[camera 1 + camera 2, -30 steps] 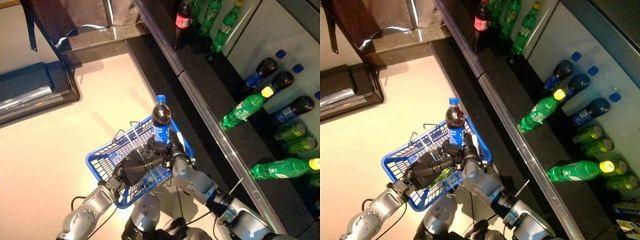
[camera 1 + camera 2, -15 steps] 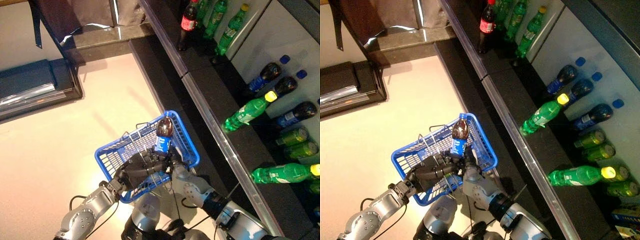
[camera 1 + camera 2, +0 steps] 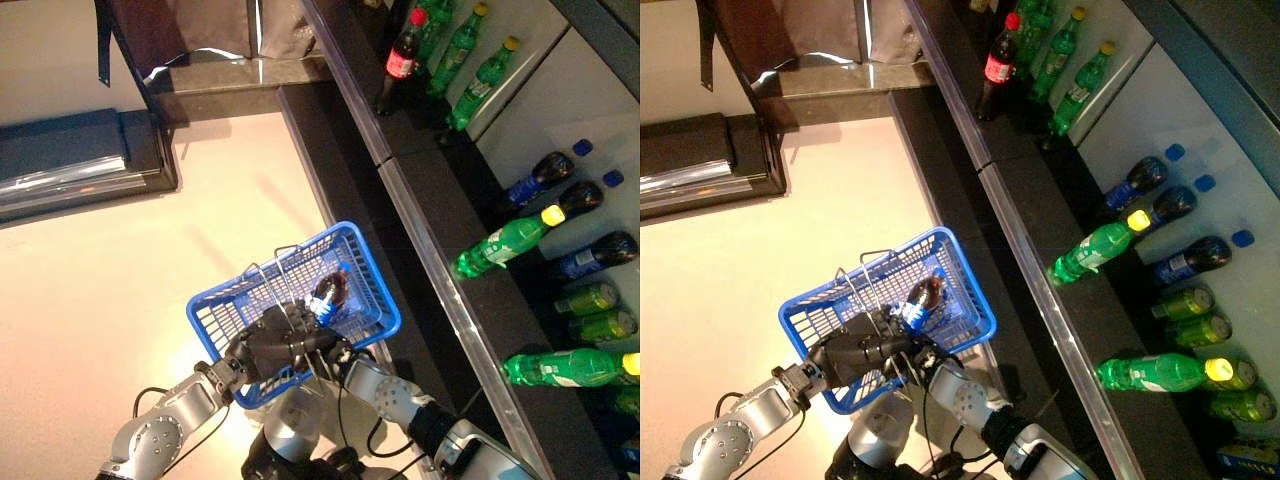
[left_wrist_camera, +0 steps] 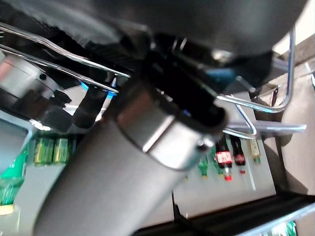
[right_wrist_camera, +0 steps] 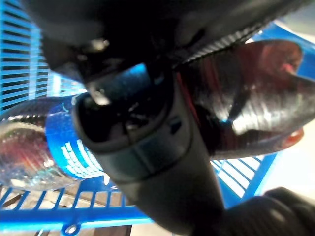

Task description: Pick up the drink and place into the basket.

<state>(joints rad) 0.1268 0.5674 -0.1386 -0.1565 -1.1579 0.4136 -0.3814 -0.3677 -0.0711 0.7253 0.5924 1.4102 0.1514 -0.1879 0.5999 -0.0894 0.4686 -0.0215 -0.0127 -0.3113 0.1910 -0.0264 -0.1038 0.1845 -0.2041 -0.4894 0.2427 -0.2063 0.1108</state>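
Floor: pale pink floor [image 3: 120, 250] on the left side, with a dark flat stand [image 3: 70, 165] lying near its far edge.
Left robot hand: the left robot hand [image 3: 268, 340] is dark and sits at the near rim of the basket. Its fingers are curled round the thin wire handle [image 4: 256, 115].
Basket: the blue basket [image 3: 365, 275] is held up over the floor, close to the dark shelf edge.
Drink: the drink [image 3: 328, 292] is a dark cola bottle with a blue label. It lies tilted inside the basket, in the part nearer the shelf.
Right robot hand: the right robot hand [image 5: 147, 142] reaches down into the basket from above. Its fingers are wrapped round the drink.
Shelf: a long dark shelf [image 3: 440, 210] runs along the right. A red-label cola bottle [image 3: 396, 62] stands at the far end beside green bottles [image 3: 470, 60]. Nearer, more green bottles [image 3: 505, 240] and dark bottles with blue caps [image 3: 545, 180] stand upright.
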